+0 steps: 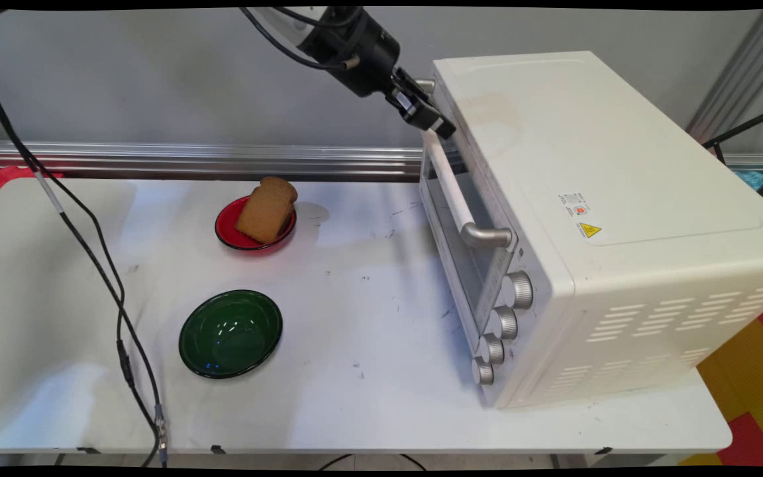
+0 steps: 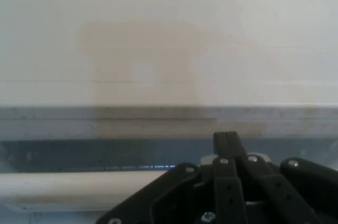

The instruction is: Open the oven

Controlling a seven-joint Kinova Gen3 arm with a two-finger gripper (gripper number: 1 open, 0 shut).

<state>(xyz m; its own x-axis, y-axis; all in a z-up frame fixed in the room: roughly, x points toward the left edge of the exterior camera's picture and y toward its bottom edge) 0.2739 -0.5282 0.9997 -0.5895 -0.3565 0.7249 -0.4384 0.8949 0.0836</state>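
A cream toaster oven stands on the right of the white table, its glass door facing left and closed. My black gripper reaches down from the upper left to the far end of the oven door handle, a white bar on metal brackets. In the hand view the handle runs across the bottom, the gripper is shut beside it, and one finger rises over it against the oven top.
A slice of brown bread leans on a red plate at the table's middle back. A dark green bowl sits nearer the front. Several knobs line the oven's near end. Black cables hang at left.
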